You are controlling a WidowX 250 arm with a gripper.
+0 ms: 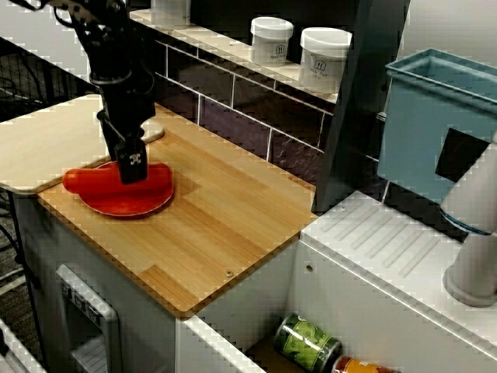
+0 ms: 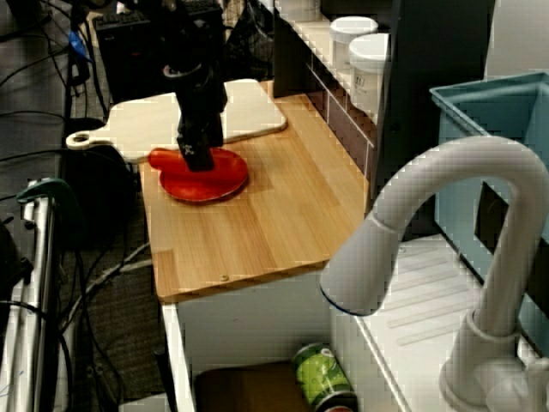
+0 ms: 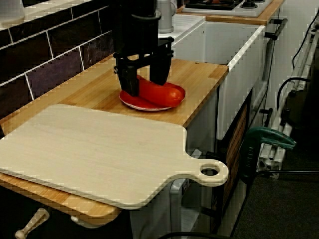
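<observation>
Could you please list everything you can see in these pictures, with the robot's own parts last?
counter: one, light wood, beside the sink
cutting board: one, pale wood, overhanging the counter's end
plate: one, red, on the counter
pepper: one, red, lying on the plate
jars: two in full view, white, on the ledge behind the counter
tub: one, blue, past the sink
tap: one, white, at the sink
cans: two, green and orange, lying in the sink
clamp: one, green, low beside the counter
claw: one, black, fingers either side of the pepper; grip unclear
</observation>
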